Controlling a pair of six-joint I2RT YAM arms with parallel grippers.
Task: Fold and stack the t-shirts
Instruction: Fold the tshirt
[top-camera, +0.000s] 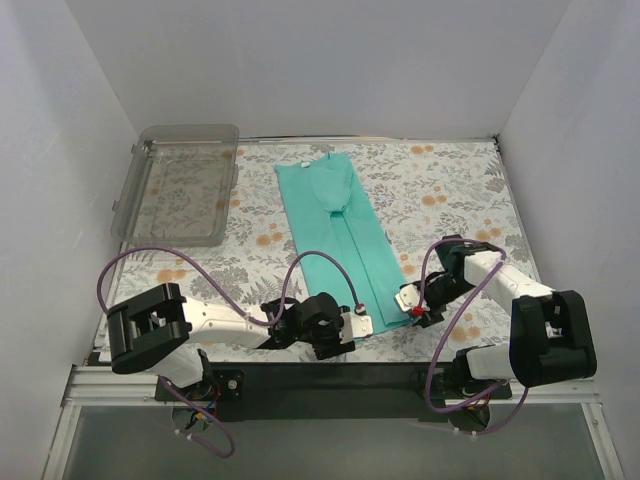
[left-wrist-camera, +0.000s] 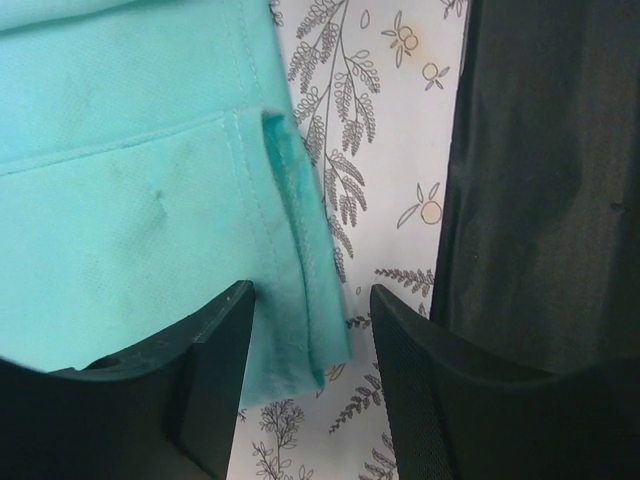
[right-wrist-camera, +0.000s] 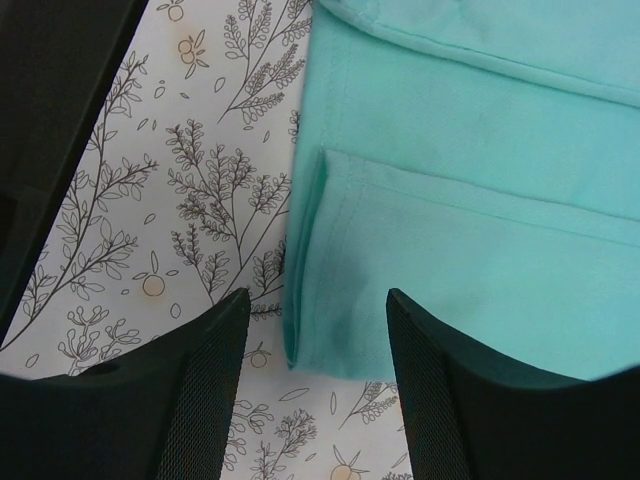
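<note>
A teal t-shirt (top-camera: 335, 235) lies on the floral table cover, folded lengthwise into a long narrow strip that runs from the back towards me. My left gripper (top-camera: 362, 322) is low at the strip's near left corner. In the left wrist view that gripper (left-wrist-camera: 312, 300) is open, and the hem corner of the t-shirt (left-wrist-camera: 130, 200) lies between its jaws, closer to the right one. My right gripper (top-camera: 408, 300) is at the near right corner. In the right wrist view it (right-wrist-camera: 316, 300) is open too, its jaws either side of the folded corner of the t-shirt (right-wrist-camera: 470, 230).
A clear plastic bin (top-camera: 185, 180) stands at the back left. White walls close in the table on three sides. A black bar (top-camera: 320, 375) runs along the near edge just behind both grippers, and purple cables loop over each arm.
</note>
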